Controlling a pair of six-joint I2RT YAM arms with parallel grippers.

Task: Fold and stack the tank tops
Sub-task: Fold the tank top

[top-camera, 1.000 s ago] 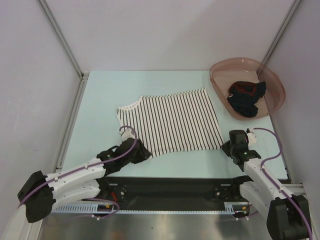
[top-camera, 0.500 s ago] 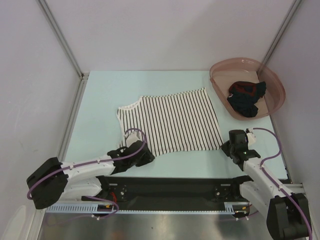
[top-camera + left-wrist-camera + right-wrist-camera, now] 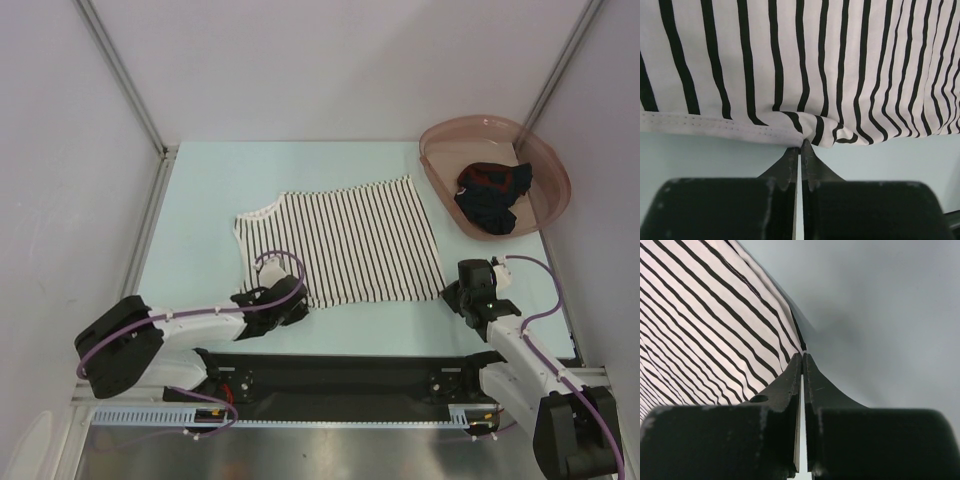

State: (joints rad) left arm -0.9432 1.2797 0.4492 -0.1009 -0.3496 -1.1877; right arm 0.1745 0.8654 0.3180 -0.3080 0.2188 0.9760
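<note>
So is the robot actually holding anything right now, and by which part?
Yes, the striped tank top. The left end effector pinches its near edge; the right end effector is shut at its near right corner, apparently gripping it.

Bright, even light from above, faint soft shadows, overhead view sharp, right wrist background blurred

No readable text, label, brand or number is showing anywhere; the striped tank top (image 3: 345, 245) is carrying only plain stripes.
</note>
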